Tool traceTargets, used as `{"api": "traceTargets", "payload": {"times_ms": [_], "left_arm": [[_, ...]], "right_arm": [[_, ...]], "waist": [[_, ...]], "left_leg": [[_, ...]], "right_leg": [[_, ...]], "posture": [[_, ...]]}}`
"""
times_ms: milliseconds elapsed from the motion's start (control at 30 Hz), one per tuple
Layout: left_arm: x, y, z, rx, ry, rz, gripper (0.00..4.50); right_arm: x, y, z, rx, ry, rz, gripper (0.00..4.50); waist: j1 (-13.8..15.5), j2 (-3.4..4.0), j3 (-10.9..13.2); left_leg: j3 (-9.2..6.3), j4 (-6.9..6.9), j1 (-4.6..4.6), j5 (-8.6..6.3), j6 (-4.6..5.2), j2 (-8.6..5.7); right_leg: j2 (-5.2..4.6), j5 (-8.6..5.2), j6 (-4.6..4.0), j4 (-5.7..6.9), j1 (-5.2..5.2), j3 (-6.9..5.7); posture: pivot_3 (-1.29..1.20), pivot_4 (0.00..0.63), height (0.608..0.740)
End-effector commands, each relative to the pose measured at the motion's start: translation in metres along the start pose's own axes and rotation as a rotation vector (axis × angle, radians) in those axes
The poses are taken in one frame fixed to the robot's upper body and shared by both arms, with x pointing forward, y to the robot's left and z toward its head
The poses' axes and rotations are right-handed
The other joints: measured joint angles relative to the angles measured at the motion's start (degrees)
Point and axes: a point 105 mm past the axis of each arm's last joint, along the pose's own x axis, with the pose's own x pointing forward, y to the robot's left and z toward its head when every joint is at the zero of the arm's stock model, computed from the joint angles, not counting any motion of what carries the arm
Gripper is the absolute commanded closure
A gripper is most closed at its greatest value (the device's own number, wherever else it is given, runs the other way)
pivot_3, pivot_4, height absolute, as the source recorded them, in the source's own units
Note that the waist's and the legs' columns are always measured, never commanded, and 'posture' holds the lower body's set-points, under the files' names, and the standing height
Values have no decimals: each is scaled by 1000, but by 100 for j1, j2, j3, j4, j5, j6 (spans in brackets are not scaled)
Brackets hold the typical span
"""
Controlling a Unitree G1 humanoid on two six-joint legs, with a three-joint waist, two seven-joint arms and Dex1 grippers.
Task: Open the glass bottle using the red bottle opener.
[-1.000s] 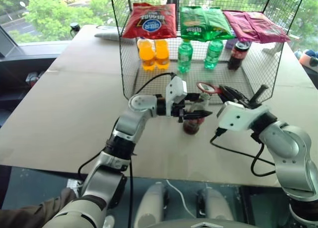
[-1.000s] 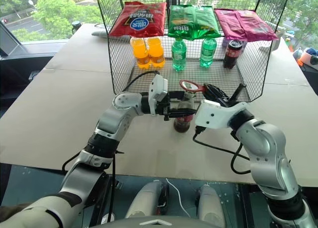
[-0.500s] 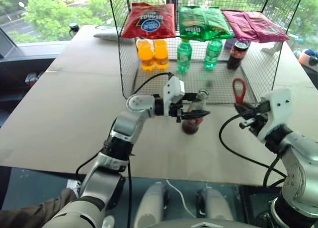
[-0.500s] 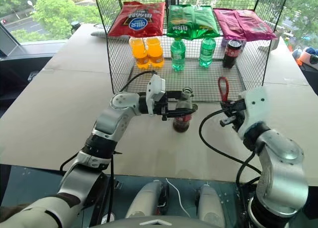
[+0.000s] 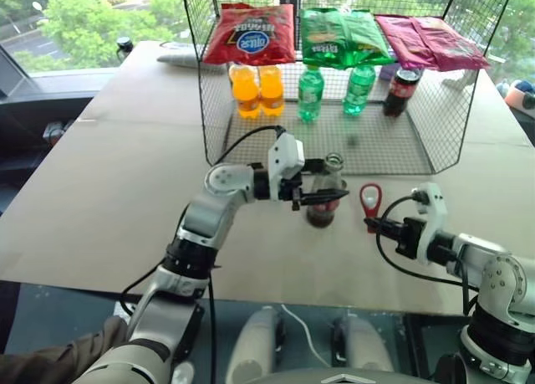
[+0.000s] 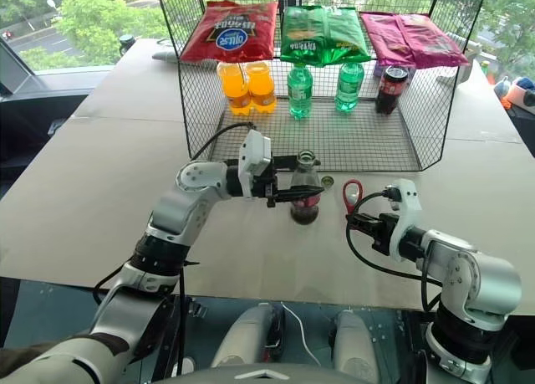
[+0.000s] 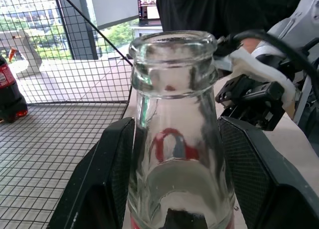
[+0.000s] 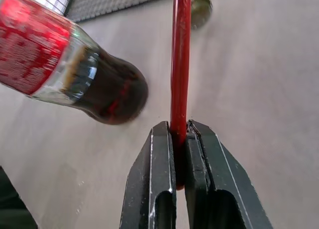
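1. a second ago the red bottle opener [image 5: 370, 200] sat over the mouth of the glass bottle [image 5: 324, 192]; now the right end effector [image 5: 374, 226] has swung it away and down to the bottle's right, low over the bench [image 5: 125, 183].
2. the bottle's mouth is bare and open in the left wrist view, and a small metal cap [image 6: 328, 181] lies on the bench just behind the bottle, so the opening itself looks done.
3. the left end effector [image 5: 322, 197] has not moved: its fingers sit either side of the bottle, steadying it upright near the bench's middle.
4. the right end effector's fingers are nearly together, pinching the opener's flat handle, ring head upward.
5. room: the wire basket [image 5: 209, 108] stands close behind the bottle; the near bench edge lies just under the right arm; open bench spreads to the right for setting the opener down.
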Motion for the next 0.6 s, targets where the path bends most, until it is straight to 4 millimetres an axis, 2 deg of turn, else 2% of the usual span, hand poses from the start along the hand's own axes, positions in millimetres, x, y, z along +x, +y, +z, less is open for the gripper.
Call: {"api": "traceTargets", "payload": {"times_ms": [33,133,167,200,267,433,567,600], "left_arm": [[-3,-3,4,33,-7,11,1835],[-3,-4,5,32,-17,15,1835],[-3,-4,6,36,-17,13,1835],[-4,-4,6,38,-18,11,1835],[-5,-4,6,34,-21,12,1835],[-6,0,7,9,-34,24,1835],[-6,2,8,0,-38,30,572],[-7,3,8,0,-38,31,119]], "right_arm": [[1,0,-4,-2,31,-4,2898],[-2,-3,-2,-42,46,-47,1506],[-5,-2,2,-103,50,-68,1150],[-8,-2,6,-170,42,-98,603],[-12,-1,14,-285,18,-135,50],[-15,18,33,-424,-94,-103,50],[-16,27,39,-476,-144,-95,0],[-17,30,39,-493,-153,-90,0]], "waist": [[0,0,0],[0,0,0],[0,1,1],[4,1,1],[17,1,1],[-10,3,5],[3,3,6],[7,3,7]], "left_leg": [[0,-2,0,0,1,0],[2,-3,0,3,6,-1],[1,-3,1,4,6,0],[2,-3,1,3,5,-1],[0,-2,-1,1,1,-2],[2,-7,-4,13,24,-2],[1,-9,-5,15,26,0],[1,-8,-6,15,26,-2]], "right_leg": [[0,0,0,-2,0,0],[0,0,0,-4,0,1],[1,0,1,-4,1,1],[0,-1,2,-4,1,1],[-1,-5,8,-6,1,-1],[3,-12,20,-8,0,4],[6,-12,20,-9,0,2],[4,-12,20,-9,-1,3]], "posture": [[0,150,740],[0,150,740],[0,150,740],[0,150,740],[0,150,740],[0,150,740],[0,150,740],[0,150,740]]}}
